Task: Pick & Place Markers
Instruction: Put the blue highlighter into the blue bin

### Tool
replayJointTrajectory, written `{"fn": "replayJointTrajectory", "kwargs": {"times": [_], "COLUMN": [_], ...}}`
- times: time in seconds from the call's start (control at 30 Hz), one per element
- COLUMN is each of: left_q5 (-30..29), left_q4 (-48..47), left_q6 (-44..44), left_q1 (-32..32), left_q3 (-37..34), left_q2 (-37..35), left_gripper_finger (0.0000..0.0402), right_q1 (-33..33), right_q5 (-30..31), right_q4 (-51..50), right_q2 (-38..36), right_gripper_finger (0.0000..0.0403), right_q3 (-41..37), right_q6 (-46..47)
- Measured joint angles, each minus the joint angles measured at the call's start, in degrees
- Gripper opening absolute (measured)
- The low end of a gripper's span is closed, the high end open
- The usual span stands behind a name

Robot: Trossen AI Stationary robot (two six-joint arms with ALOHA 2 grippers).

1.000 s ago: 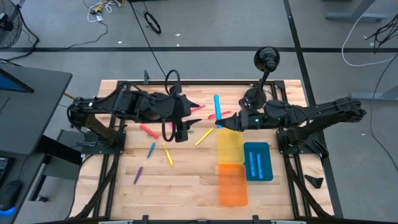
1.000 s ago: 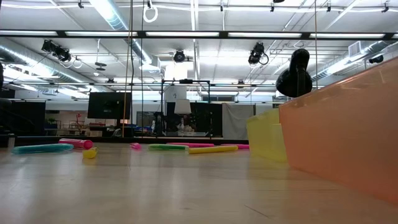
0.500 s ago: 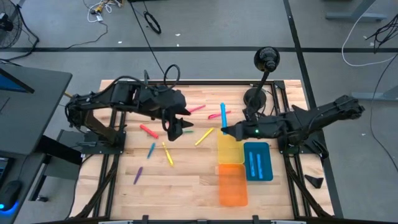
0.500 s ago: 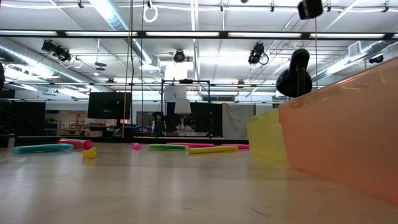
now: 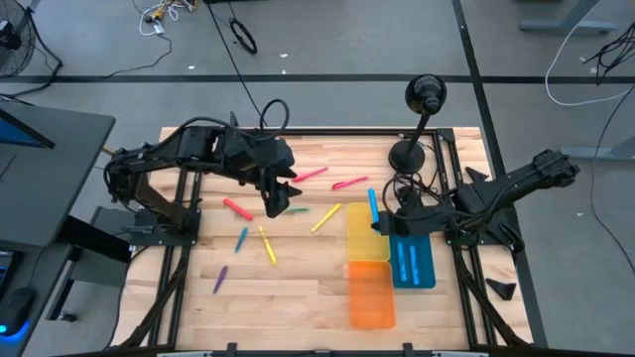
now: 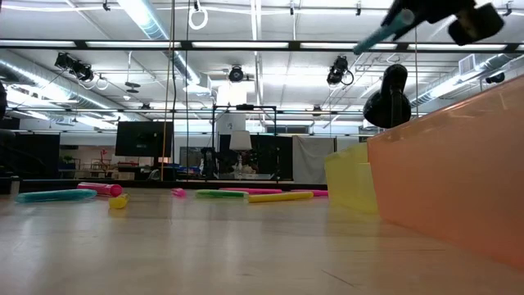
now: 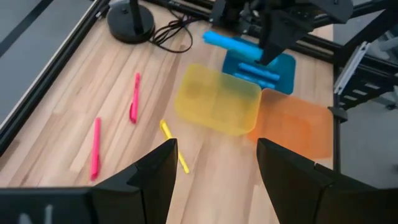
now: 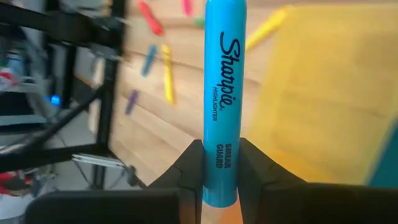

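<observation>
My right gripper (image 5: pixel 385 224) is shut on a light-blue marker (image 5: pixel 373 206) above the seam between the yellow tray (image 5: pixel 363 243) and the blue tray (image 5: pixel 412 260). The low view shows this gripper (image 6: pixel 426 11) high up with the marker (image 6: pixel 380 34). My left gripper (image 5: pixel 277 205) hovers open over the table's middle left, its fingers (image 7: pixel 155 177) holding nothing. Loose markers lie flat on the wood: red (image 5: pixel 236 208), blue (image 5: pixel 241 239), two yellow ones (image 5: pixel 267 246) (image 5: pixel 325 217), purple (image 5: pixel 219 279), green (image 5: pixel 298 210) and two pink ones (image 5: pixel 310 175) (image 5: pixel 348 183). My right gripper pinches the marker's rear end (image 8: pixel 220 163) between its two fingers (image 8: pixel 188 168). The marker runs crosswise to the fingers, toward the table's far edge. It is lifted clear of the trays, and it is held about level.
An orange tray (image 5: pixel 371 296) sits nearer than the yellow one. The blue tray holds blue markers (image 5: pixel 406 260). A black lamp base (image 5: pixel 405 156) with a cable stands at the far right. Bare wood lies at the near left.
My right gripper has carried the blue marker from beyond the yellow tray toward the table's near and right edges. It has come down and tipped to point more downward. My left gripper has drifted a little toward the left edge and rolled, still open.
</observation>
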Motion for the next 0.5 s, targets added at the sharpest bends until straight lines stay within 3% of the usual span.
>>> {"fn": "replayJointTrajectory", "kwargs": {"times": [0.5], "left_q5": [0.0], "left_q4": [-2.4], "left_q6": [1.8], "left_q1": [2.0], "left_q3": [0.0], "left_q2": [0.0], "left_gripper_finger": [0.0225], "right_q1": [8.9], "right_q5": [-9.9], "right_q4": [-21.5], "right_q2": [0.0], "right_gripper_finger": [0.0055], "right_q3": [0.0], "right_q6": [22.2]}}
